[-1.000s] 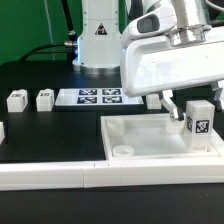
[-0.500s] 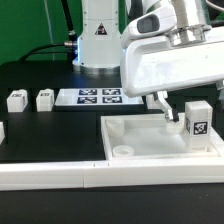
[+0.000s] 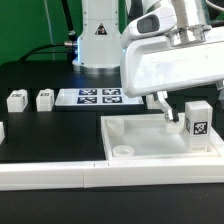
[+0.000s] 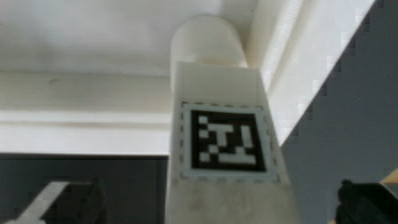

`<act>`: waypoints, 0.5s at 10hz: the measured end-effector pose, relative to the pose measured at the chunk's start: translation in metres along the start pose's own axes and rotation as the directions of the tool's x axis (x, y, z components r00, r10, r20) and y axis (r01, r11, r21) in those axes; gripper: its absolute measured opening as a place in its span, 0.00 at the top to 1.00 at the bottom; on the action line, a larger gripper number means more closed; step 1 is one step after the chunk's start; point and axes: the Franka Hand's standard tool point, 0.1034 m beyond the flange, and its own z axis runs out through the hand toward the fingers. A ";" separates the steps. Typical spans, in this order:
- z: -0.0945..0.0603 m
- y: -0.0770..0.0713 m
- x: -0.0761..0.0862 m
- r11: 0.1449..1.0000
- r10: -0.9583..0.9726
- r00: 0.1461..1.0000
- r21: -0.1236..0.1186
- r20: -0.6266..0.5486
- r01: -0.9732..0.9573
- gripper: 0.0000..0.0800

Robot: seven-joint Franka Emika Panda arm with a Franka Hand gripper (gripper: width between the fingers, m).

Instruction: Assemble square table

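Your gripper is wide open, holding nothing — the leg stands alone in the table top. Bump it and it may tip over.

The top runs off the exterior view's right edge. One leg is half cropped at its left edge. Up close, the standing leg shows a blurred tag.

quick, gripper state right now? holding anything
gripper: open, jaws standing clear on either side of the upright leg, holding nothing
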 end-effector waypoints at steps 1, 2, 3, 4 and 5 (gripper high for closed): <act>-0.003 0.003 0.007 1.000 0.007 1.000 -0.001 -0.006 -0.007 0.19; 0.001 0.003 0.003 1.000 0.009 0.998 0.007 0.060 -0.010 0.19; 0.000 0.002 0.006 1.000 0.011 0.991 0.017 0.132 -0.013 0.19; 0.001 0.000 0.008 0.999 0.015 0.977 0.029 0.211 -0.022 0.19; 0.003 -0.004 0.009 0.998 0.025 0.956 0.040 0.294 -0.038 0.19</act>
